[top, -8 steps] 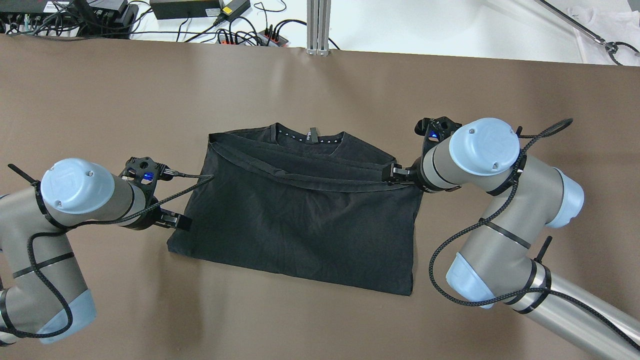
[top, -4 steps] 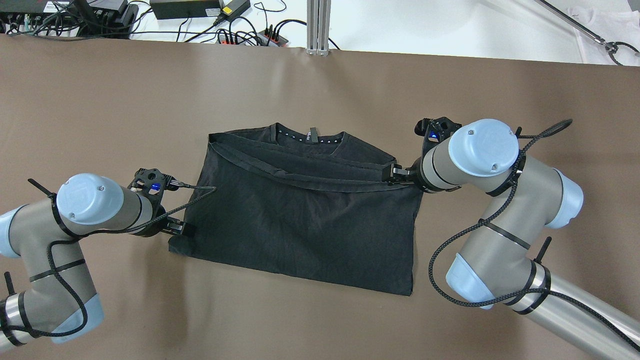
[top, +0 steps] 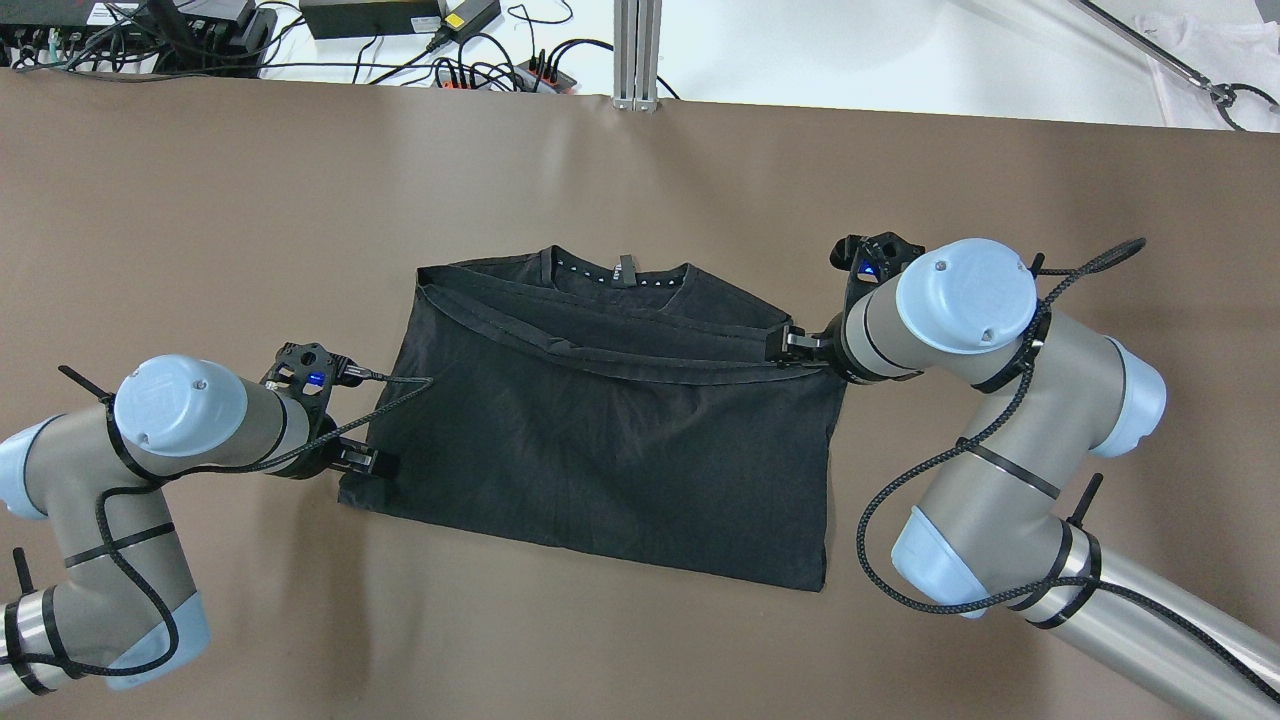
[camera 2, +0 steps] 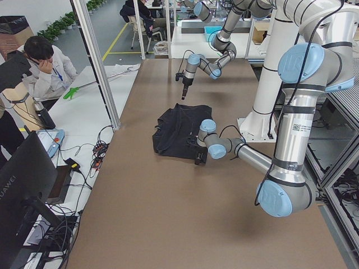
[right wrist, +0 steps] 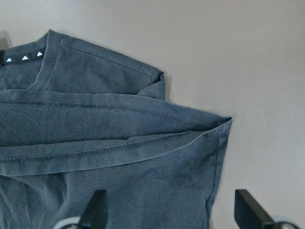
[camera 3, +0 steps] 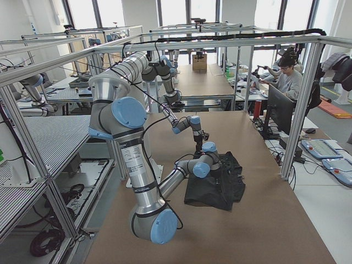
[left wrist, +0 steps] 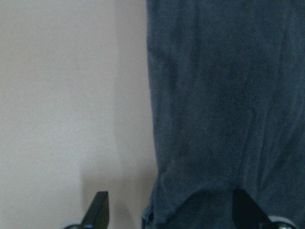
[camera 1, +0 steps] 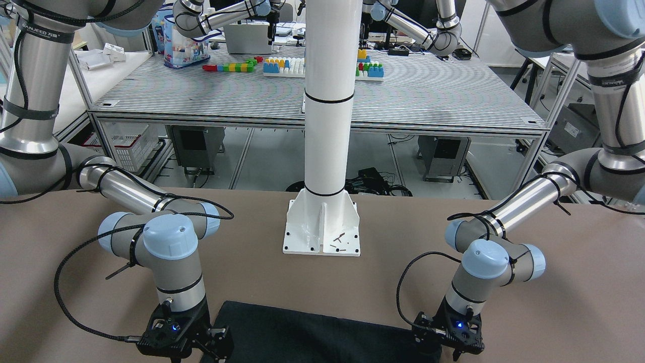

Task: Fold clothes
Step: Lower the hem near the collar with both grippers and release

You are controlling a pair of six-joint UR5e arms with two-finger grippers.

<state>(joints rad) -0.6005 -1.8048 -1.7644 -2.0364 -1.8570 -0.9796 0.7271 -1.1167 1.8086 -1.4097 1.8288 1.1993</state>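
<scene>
The clothes are one black T-shirt (top: 600, 430), folded into a rectangle on the brown table, collar at the far side. It also shows in the front view (camera 1: 312, 333). My left gripper (top: 367, 462) is low at the shirt's left edge near the front corner. In the left wrist view (left wrist: 171, 214) it is open, and the cloth's edge (left wrist: 214, 119) runs between the fingers. My right gripper (top: 785, 345) is at the shirt's right edge by the folded hem. In the right wrist view (right wrist: 171, 210) it is open over the cloth's corner (right wrist: 209, 143).
The white pillar (camera 1: 326, 126) stands on its base plate (camera 1: 322, 227) behind the shirt on the robot's side. An aluminium post (top: 636, 50) and power strips with cables (top: 500, 70) lie past the table's far edge. A person (camera 2: 47, 70) sits beside the table.
My left arm has swung in and its gripper has slid a little along the shirt's left edge toward the front corner. The right arm has not moved.
</scene>
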